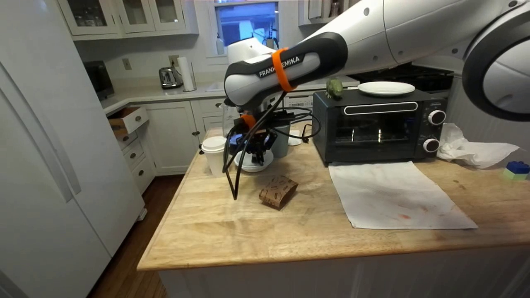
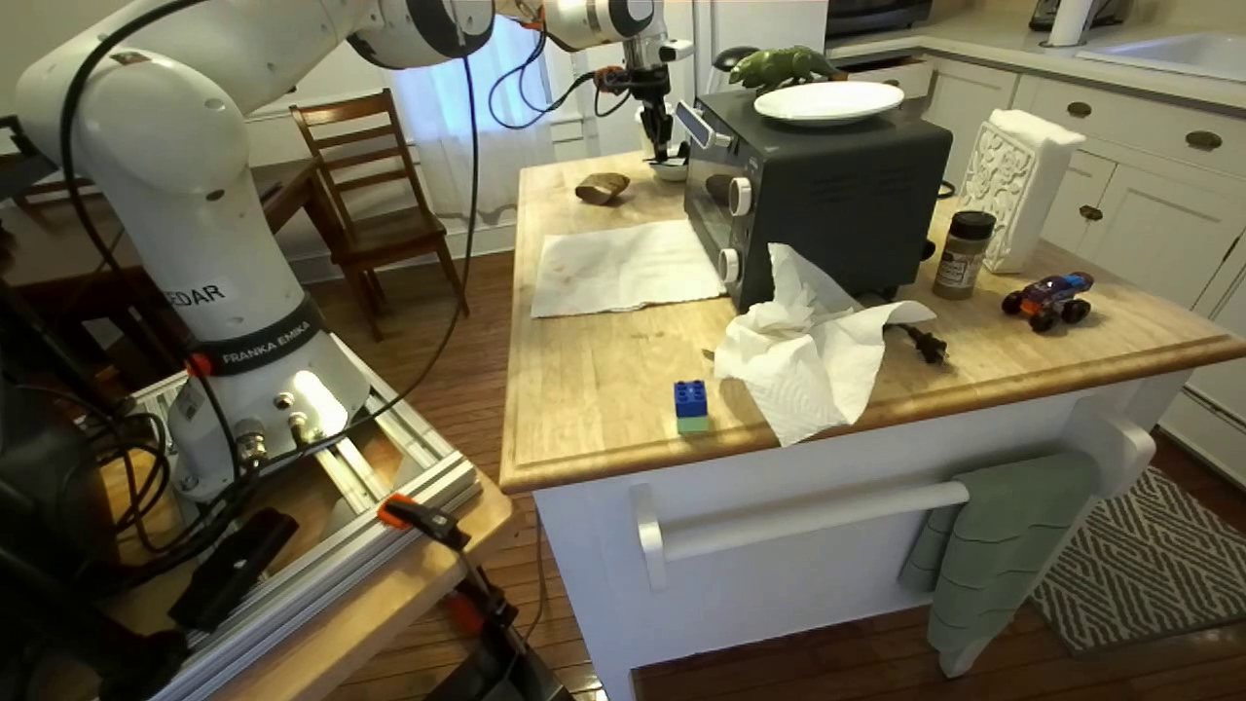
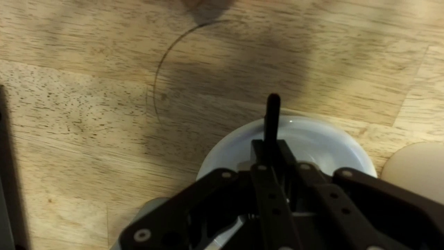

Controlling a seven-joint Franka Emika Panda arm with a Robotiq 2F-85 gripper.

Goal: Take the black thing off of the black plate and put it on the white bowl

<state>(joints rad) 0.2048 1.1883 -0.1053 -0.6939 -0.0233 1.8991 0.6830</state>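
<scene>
My gripper (image 3: 271, 147) is shut on a slim black thing (image 3: 273, 113) that sticks out beyond the fingertips in the wrist view. Both are over the white bowl (image 3: 322, 139), which the fingers partly cover. In an exterior view the gripper (image 1: 258, 157) points down at the white bowl (image 1: 252, 167); the black thing cannot be told from the fingers there. In an exterior view the gripper (image 2: 660, 141) also stands over the white bowl (image 2: 670, 172), and the black thing (image 2: 662, 160) lies across at its rim level. I cannot tell whether it touches the bowl. No black plate shows.
A lidded white cup (image 1: 214, 155) stands beside the bowl, a grey cup (image 1: 281, 142) on the bowl's other side. A brown paper packet (image 1: 278, 192) lies in front. A black toaster oven (image 1: 372, 128) bears a white plate (image 1: 386, 88) and a green dinosaur (image 1: 334, 88). A paper towel (image 1: 397, 194) lies flat.
</scene>
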